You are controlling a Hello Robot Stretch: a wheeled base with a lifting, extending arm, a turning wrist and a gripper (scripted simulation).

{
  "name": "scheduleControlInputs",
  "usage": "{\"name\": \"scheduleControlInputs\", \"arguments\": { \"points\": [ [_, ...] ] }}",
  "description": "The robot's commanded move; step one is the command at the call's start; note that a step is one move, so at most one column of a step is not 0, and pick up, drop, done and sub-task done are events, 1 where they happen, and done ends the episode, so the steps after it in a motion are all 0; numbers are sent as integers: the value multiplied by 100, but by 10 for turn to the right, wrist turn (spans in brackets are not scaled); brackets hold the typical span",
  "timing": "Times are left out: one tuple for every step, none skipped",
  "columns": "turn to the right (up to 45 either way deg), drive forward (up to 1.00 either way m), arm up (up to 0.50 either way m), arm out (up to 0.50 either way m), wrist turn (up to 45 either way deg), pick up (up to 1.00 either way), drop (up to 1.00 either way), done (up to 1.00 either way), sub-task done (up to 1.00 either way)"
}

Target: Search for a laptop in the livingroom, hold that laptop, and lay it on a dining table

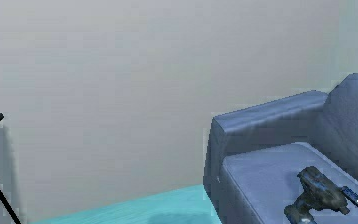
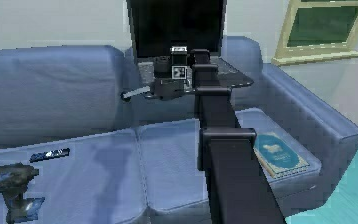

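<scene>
The arm (image 2: pixel 227 150) is reaching across the sofa (image 2: pixel 77 90) to the laptop (image 2: pixel 177 25), which is showing against the backrest with its screen raised. The gripper (image 2: pixel 137 94) is holding it. A weak hold is risking a drop, or the screen snagging the backrest.

no legible text, no readable labels, numbers or signs anywhere

Blue sofa (image 2: pixel 57 95) with three small things on its seat.
A dark tool-like object (image 2: pixel 9 186) lies at the arm side view's left, a slim remote (image 2: pixel 49 154) just behind it, and a teal book (image 2: pixel 277 152) by the far armrest.
</scene>
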Motion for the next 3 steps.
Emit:
{"name": "scheduleControlInputs", "arguments": {
  "points": [
    [0,0,0,0,-450,0,0,0,0],
    [0,0,0,0,-450,0,0,0,0],
    [0,0,0,0,-90,0,0,0,0]
  ]
}}
